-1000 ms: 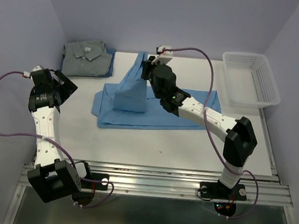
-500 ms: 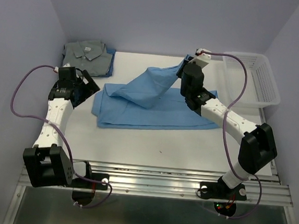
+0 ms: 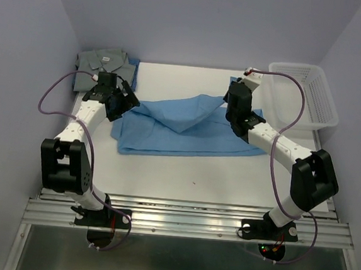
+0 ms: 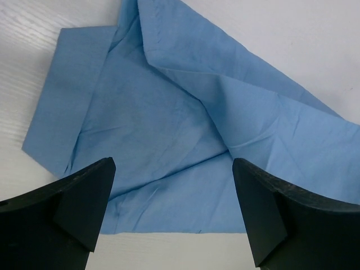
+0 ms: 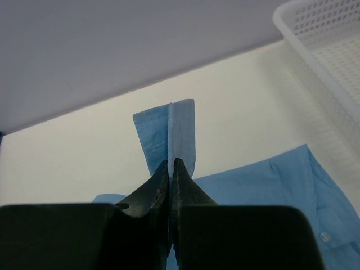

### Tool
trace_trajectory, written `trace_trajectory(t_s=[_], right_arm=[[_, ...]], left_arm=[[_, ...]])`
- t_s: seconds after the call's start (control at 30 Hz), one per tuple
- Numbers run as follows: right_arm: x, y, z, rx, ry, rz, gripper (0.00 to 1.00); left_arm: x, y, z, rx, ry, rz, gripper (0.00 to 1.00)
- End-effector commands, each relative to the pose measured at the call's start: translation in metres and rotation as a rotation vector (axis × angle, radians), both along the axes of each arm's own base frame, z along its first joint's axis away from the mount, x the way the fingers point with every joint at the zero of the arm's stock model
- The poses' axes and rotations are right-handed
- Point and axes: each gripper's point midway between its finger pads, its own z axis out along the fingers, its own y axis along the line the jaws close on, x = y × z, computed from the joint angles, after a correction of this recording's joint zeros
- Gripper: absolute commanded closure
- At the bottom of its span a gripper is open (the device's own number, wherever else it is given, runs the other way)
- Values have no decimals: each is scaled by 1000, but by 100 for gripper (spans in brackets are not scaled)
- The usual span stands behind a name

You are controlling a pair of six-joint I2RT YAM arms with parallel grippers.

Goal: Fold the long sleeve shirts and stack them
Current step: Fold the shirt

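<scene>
White table: light blue shirt spread, long axis left-right.

Both arms share one build: white tube links between chunky black joint housings; the left arm and right arm each trail a thin purple cable from a white plug at the wrist; black base plates; red and green lights at 6 o'clock of the right base; left gripper fingers are broad matte-black wedges; right gripper fingers taper to thin tips.
</scene>
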Motion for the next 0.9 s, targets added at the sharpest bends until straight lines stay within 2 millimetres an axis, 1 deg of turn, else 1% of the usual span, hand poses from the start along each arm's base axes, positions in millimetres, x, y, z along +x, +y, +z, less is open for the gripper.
trace_trajectory(t_s=[0.0, 0.03, 0.07, 0.1, 0.13, 0.17, 0.2, 0.23, 0.33, 0.43, 0.5, 0.6, 0.63, 0.73, 0.77, 0.8, 0.87], right_arm=[[6, -36, 11, -1, -37, -93, 99], [8, -39, 9, -5, -30, -83, 99], [9, -34, 6, -7, -24, -59, 99], [11, -39, 0, -22, -9, -64, 99], [11, -38, -3, -38, 1, -52, 99], [11, -33, -8, -53, 13, -16, 99], [10, -31, -16, -62, 31, 4, 99], [9, -29, -20, -63, 37, 15, 99], [7, -30, -34, -77, 67, 18, 99], [5, -31, -40, -83, 78, 21, 99], [3, -29, -47, -89, 94, 41, 99], [4, -27, -51, -99, 103, 55, 99], [4, -26, -52, -101, 105, 57, 99], [5, -21, -54, -103, 110, 88, 99], [5, -20, -56, -102, 115, 95, 99], [5, -18, -55, -101, 112, 102, 99], [6, -17, -55, -103, 113, 108, 99]], left_arm=[[26, -18, 7, 7, -38, -33, 1], [28, -21, 3, 6, -29, -40, 1], [30, -29, 2, 0, -28, -63, 1], [32, -32, -1, -1, -22, -72, 1], [37, -35, -5, -2, -12, -78, 1], [40, -41, -6, -6, -11, -95, 1], [42, -44, -7, -8, -10, -103, 1], [45, -47, -7, -10, -10, -110, 1], [56, -54, -10, -8, -7, -127, 1], [61, -58, -14, -7, -2, -133, 1], [69, -61, -21, -8, 8, -137, 1], [79, -61, -26, -2, 13, -132, 1], [87, -61, -27, 4, 9, -134, 1], [97, -58, -30, 36, 8, -131, 1], [105, -56, -31, 58, 3, -128, 1], [107, -49, -36, 96, 22, -113, 1], [113, -45, -45, 131, 64, -130, 1]])
